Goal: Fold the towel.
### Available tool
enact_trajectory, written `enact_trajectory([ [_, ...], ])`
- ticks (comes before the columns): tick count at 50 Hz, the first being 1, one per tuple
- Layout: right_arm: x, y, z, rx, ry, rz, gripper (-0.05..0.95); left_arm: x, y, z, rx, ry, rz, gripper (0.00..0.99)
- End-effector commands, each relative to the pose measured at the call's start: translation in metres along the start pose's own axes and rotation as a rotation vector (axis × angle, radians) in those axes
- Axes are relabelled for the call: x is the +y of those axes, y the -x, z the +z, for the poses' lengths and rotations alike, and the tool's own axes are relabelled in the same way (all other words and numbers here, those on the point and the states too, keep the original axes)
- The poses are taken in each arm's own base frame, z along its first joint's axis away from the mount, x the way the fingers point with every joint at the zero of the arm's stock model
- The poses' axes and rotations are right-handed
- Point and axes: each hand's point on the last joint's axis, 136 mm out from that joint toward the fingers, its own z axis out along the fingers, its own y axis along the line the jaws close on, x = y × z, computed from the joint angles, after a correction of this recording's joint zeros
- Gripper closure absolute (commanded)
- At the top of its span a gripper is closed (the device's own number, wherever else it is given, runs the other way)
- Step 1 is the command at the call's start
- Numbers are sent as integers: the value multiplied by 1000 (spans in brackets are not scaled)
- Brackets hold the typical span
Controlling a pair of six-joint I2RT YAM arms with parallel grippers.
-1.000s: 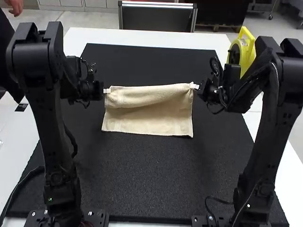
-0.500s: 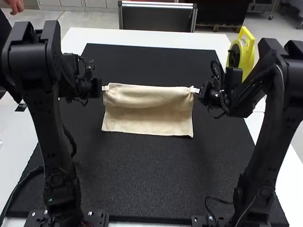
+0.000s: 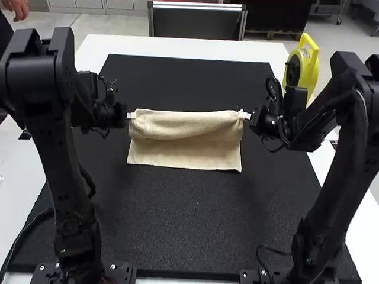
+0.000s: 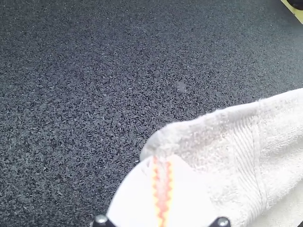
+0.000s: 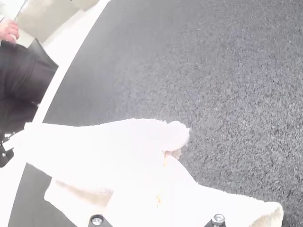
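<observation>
The cream towel [image 3: 185, 152] lies on the black mat, its near part flat and its far edge raised and curled over between the grippers. My left gripper [image 3: 131, 115] holds the towel's far left corner; in the left wrist view the white fingers of the left gripper [image 4: 162, 189] are closed on the cloth [image 4: 265, 146]. At the far right corner is my right gripper [image 3: 246, 115], shut on the towel. In the right wrist view the right gripper [image 5: 161, 189] pinches the pale cloth [image 5: 94, 146], which stretches across to the other gripper.
The black mat [image 3: 189, 236] covers most of the white table [image 3: 254, 49]. A yellow reel [image 3: 302, 64] stands at the right beyond the right arm. Dark cables lie by both arm bases.
The raised far edge has stayed at about the same height and come a little toward the arms' bases, with both grippers still holding its corners. The near edge has stayed put.
</observation>
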Motion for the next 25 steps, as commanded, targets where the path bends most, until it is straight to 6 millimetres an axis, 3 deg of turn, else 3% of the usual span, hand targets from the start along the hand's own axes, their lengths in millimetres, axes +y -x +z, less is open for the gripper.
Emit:
enact_trajectory([
  [1, 4, 12, -11, -36, 0, -19, 923, -1, 9, -10, -24, 11, 29, 969],
  [25, 0, 4, -24, -6, -31, -6, 923, -7, -5, -13, 16, 9, 15, 969],
])
